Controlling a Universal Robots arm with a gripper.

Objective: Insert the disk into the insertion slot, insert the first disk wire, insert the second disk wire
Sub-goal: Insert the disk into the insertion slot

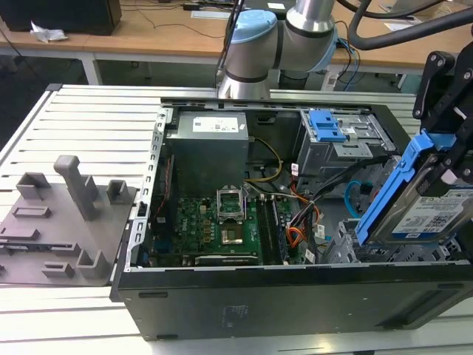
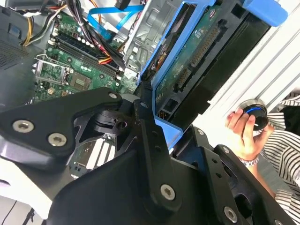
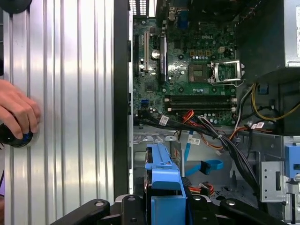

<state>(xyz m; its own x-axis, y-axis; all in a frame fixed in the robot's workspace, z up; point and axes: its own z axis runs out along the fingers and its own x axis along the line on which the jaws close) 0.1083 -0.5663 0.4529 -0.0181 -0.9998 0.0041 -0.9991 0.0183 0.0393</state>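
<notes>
My gripper [image 1: 443, 166] is shut on the disk [image 1: 429, 214], a silver drive with a white-and-blue label in a bright blue carrier. The disk hangs tilted over the near right corner of the open computer case. Just below it lies the insertion slot [image 1: 344, 241], a low grey perforated cage. In both wrist views the black fingers [image 2: 146, 123] clamp the disk [image 2: 197, 51] by its blue carrier [image 3: 164, 176]. The second disk wire [image 1: 355, 194], a flat light-blue cable [image 3: 206, 165], lies loose in the case beside the slot. Which cable is the first disk wire I cannot tell.
A taller grey cage with a blue latch [image 1: 329, 129] stands behind the slot. Orange-red and black cables [image 1: 299, 222] run between the motherboard [image 1: 214, 222] and the cages. A grey fixture plate [image 1: 66, 214] lies left of the case. A person's hand [image 2: 241, 133] holds a round knob beside the case.
</notes>
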